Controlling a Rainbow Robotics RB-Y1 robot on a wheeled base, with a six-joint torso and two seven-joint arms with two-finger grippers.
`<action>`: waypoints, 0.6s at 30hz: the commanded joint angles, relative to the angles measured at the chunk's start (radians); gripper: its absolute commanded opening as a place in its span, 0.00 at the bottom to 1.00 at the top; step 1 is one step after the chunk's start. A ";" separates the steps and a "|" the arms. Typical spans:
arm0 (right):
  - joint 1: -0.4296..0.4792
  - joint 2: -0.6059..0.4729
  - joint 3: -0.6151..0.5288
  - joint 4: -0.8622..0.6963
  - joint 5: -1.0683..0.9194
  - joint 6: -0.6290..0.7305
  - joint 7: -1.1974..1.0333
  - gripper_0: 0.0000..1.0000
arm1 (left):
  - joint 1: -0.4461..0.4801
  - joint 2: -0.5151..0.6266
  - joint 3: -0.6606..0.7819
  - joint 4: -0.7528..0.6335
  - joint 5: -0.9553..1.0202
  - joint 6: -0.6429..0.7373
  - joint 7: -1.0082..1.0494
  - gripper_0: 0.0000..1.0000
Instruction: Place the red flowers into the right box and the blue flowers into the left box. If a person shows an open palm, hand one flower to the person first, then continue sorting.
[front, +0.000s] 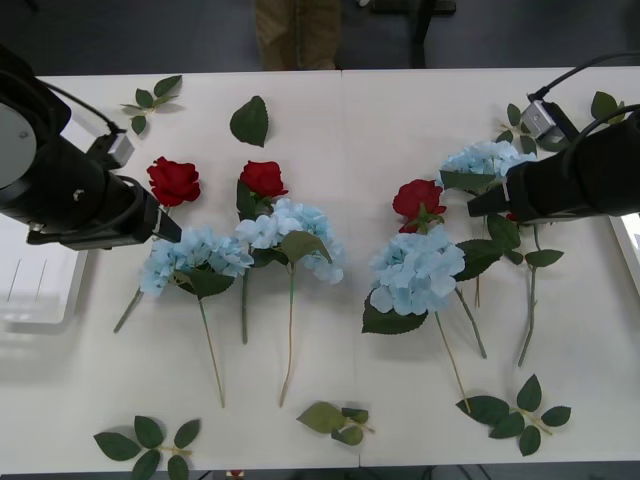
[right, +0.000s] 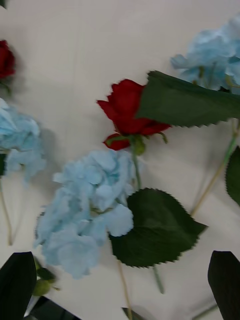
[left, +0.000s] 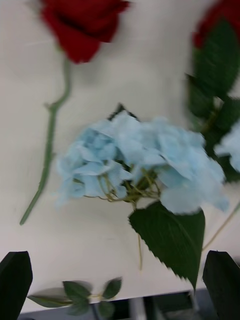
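Hovering over the white bench (front: 400, 110), I have both sets of fingers spread wide and holding nothing. My left fingers (left: 120, 280) hang above the leftmost pale-blue hydrangea (front: 195, 255), their black tips apart on either side of its big leaf (left: 172, 240); the leftmost red rose (front: 174, 181) lies just beyond it. My right fingers (right: 120, 285) sit above the large hydrangea (right: 87, 215) right of centre, with a red rose (right: 125, 112) touching its far edge. Another red rose (front: 263, 178) and a hydrangea (front: 290, 232) lie between those two groups, and a fourth hydrangea (front: 485, 160) lies partly under my right arm. The left box (front: 35, 290) sits at the bench's left edge and the right box's (front: 630, 240) rim shows at the right edge. Loose leaf sprigs (front: 145, 445) are scattered about.
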 joint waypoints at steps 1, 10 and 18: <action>0.076 -0.175 0.157 -0.028 0.071 -0.195 -0.174 1.00 | -0.064 0.041 -0.021 0.129 -0.100 -0.031 0.109 1.00; 0.056 -0.211 0.341 0.166 0.272 -0.453 -0.187 1.00 | -0.177 0.028 -0.142 0.438 -0.145 -0.301 0.112 1.00; 0.002 -0.171 0.341 0.344 0.345 -0.480 -0.174 1.00 | -0.311 -0.070 -0.306 0.712 -0.206 -0.493 0.112 1.00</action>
